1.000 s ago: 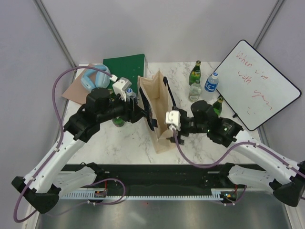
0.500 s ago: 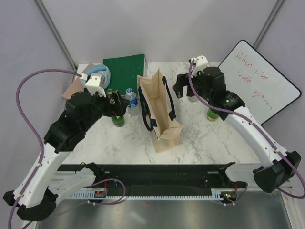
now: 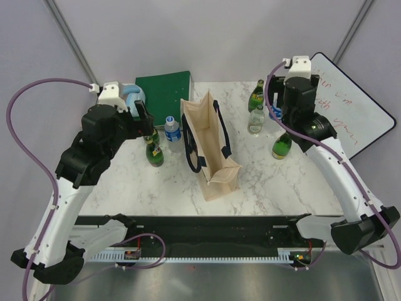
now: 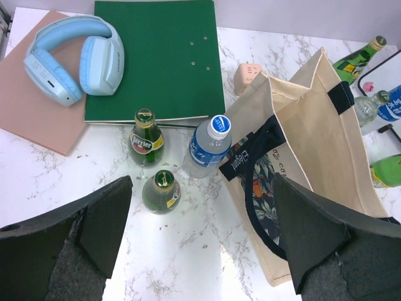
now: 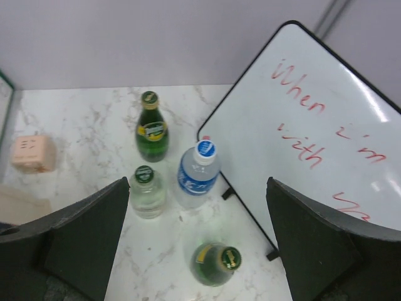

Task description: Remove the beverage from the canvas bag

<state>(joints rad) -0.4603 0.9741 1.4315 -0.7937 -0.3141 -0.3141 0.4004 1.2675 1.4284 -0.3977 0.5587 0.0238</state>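
White arms [image 3: 61,207], black joints [image 3: 103,128], purple cables [image 3: 50,80], dark wedge-shaped fingers [image 4: 94,232].

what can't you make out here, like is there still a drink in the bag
- Bottom of the bag: its own walls hide it in the top and left wrist views, so whether a drink is inside cannot be told.
- Whiteboard writing: cut off by the frame edge in the right wrist view, partly hidden by the right arm in the top view.
- Pink block: too small to identify in the right wrist view.
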